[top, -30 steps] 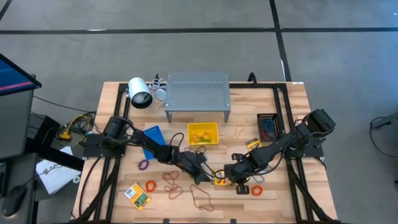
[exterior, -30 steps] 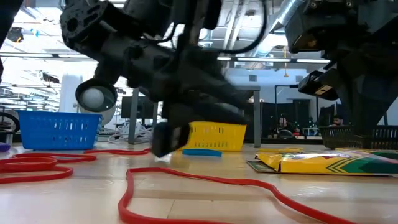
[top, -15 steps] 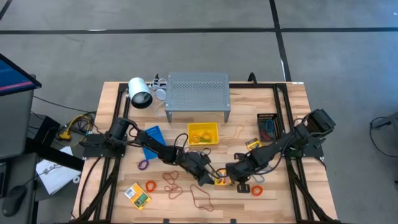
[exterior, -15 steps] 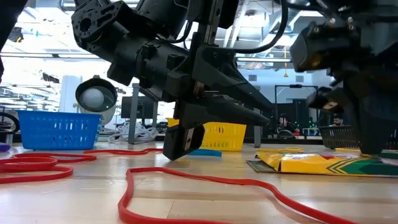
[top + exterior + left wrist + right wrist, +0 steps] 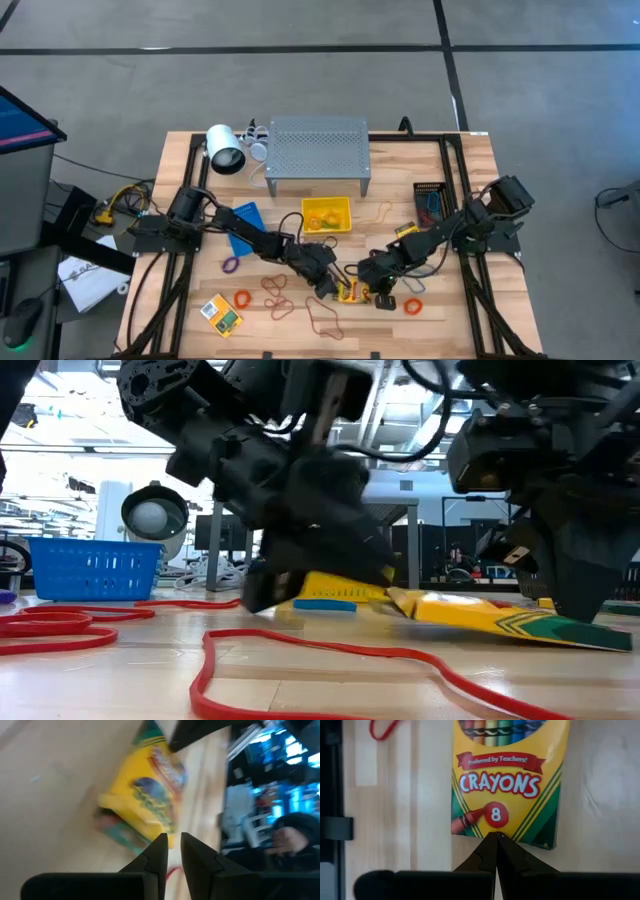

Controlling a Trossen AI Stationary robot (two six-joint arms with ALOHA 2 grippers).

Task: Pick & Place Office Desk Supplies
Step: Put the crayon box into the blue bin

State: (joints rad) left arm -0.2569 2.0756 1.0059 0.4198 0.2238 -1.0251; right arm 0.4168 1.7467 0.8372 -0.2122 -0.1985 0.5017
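A yellow-green crayon box (image 5: pixel 351 292) lies at the table's near middle, between my two grippers. My left gripper (image 5: pixel 335 286) is at its left end, slightly open. My right gripper (image 5: pixel 496 836) is shut, its tips on the box's other end. In the low view the box (image 5: pixel 480 615) slants, its left end raised. Another crayon box (image 5: pixel 222 313) lies flat at the near left and one more (image 5: pixel 406 232) further back on the right. Rubber-band loops lie flat around them: red (image 5: pixel 275 286), brown (image 5: pixel 322 318), orange (image 5: pixel 242 298), purple (image 5: pixel 230 265). My left gripper has its fingertips slightly open near the box's raised end (image 5: pixel 161 831), coming in slanting down from the table's left. That end (image 5: pixel 400 600) is off the wood and the box tilts. My right gripper presses its shut fingertips (image 5: pixel 492 845) on the box's end under the figure 8 (image 5: pixel 496 827), slanting down from the right. That end (image 5: pixel 590 637) stays on the table.
A yellow bin (image 5: pixel 327 215), a blue bin (image 5: pixel 245 225) and a black bin (image 5: pixel 432 200) stand behind the work spot, with the grey perforated shelf (image 5: pixel 318 150) and a white lamp (image 5: pixel 225 150) at the far edge. An orange loop (image 5: pixel 413 305) lies at the near right.
My right gripper has come down and toward the left onto the crayon box's right end. My left gripper has tipped, and the box's left end has risen off the table while its right end has stayed down, so the box now slants.
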